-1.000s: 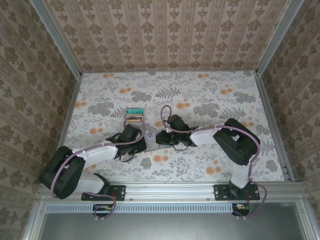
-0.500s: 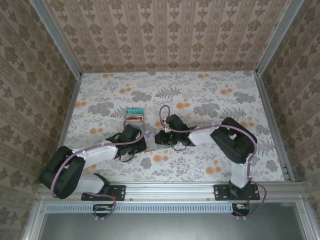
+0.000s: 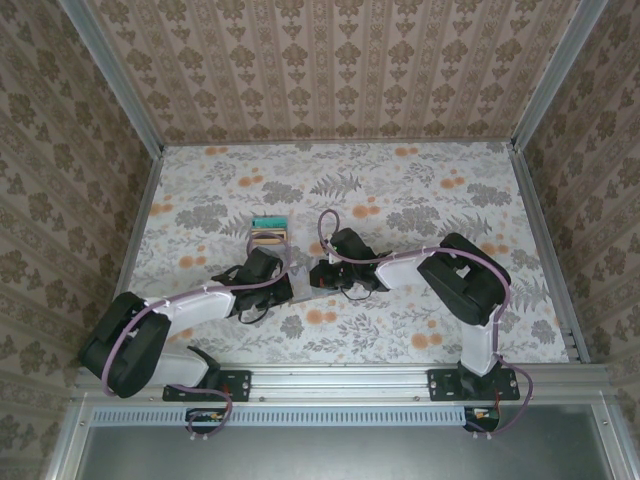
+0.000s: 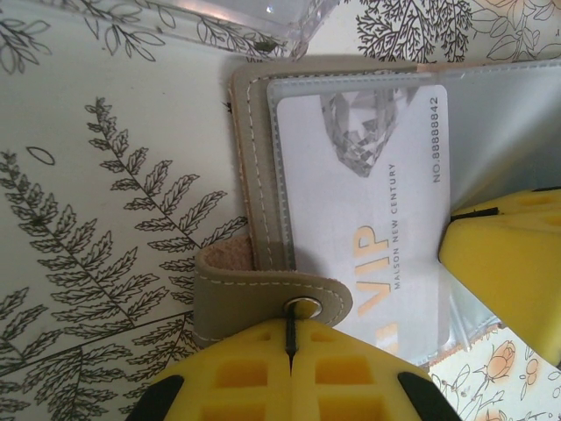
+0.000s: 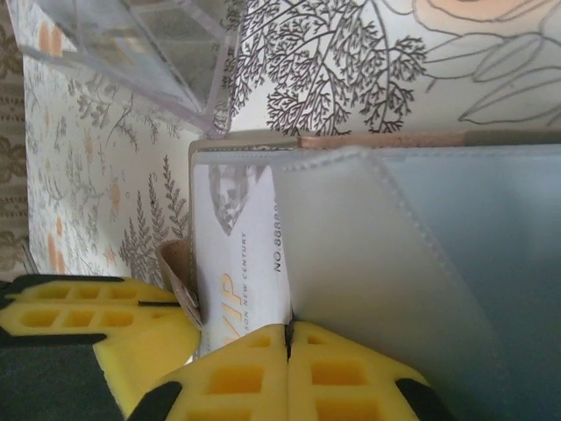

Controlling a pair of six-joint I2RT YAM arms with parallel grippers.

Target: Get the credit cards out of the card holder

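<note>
Left gripper [image 4: 289,351]: fingers clamped on the snap tab [image 4: 263,294] of the card holder [image 4: 254,175]. Right gripper [image 5: 287,351]: fingers pinched shut at its clear sleeve [image 5: 394,246]. The pale credit card [image 4: 368,202] reads "VIP MAISON NEW CENTURY NO.88888842". The card holder lies open on the floral table [image 4: 105,175].

White arms [image 3: 200,300] with black joints, lilac cables [image 3: 321,230], yellow waffled fingers [image 4: 254,377].
</note>
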